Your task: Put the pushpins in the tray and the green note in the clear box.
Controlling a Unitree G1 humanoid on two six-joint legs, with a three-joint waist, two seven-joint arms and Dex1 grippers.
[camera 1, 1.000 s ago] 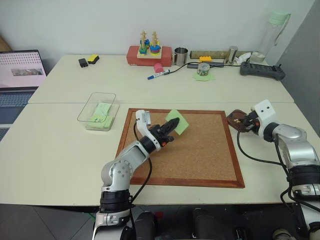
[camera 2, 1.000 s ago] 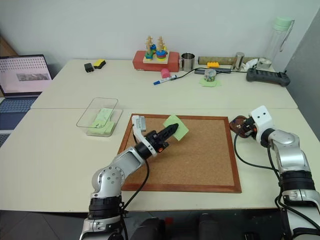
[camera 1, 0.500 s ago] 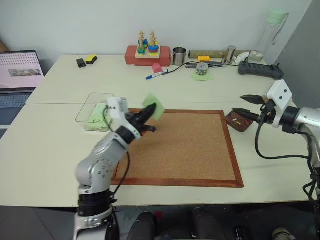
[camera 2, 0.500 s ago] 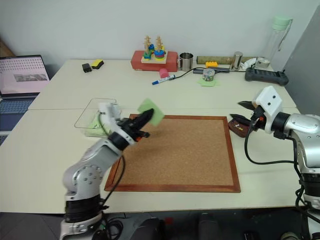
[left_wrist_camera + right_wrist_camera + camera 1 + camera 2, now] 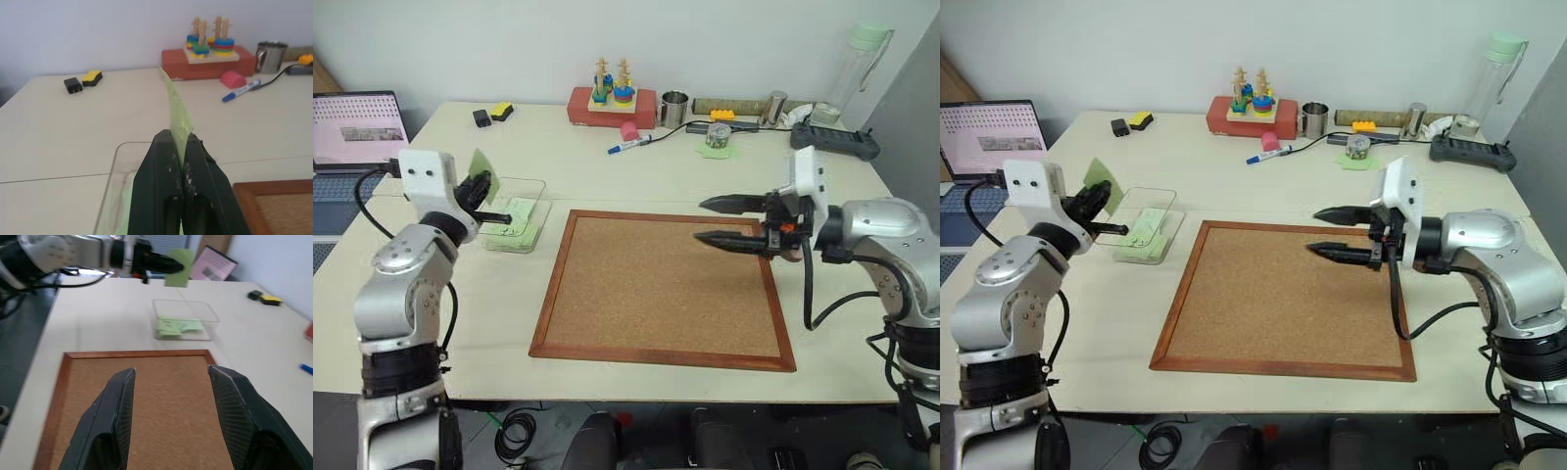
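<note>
Two grippers are up off the table: the left gripper has its black fingers pressed flat together on the lower edge of the green note, which stands upright, thin and slightly curved like limp paper, at the left end of the clear box. The box is a shallow transparent plastic rectangle with rounded corners, sitting near the table's left edge just beside the cork board's left frame; pale green slips already lie flat on its floor. The right gripper hangs over the cork board's right half with its fingers parted and nothing between them. The tray shows as little more than a dark sliver behind the right wrist at the board's right edge, and I cannot make out the pushpins. Step in hand, as I judge it: dropping the note into the box. To do it well, carry the pinched edge toward the box's middle, tip the wrist so the sheet lies nearly flat and low over the slips, then part the fingers; released high or upright, such light paper may flutter past the low wall or cling to a finger by its adhesive strip. The board is grainy brown cork in a smooth reddish wood frame; the table is matte cream.
</note>
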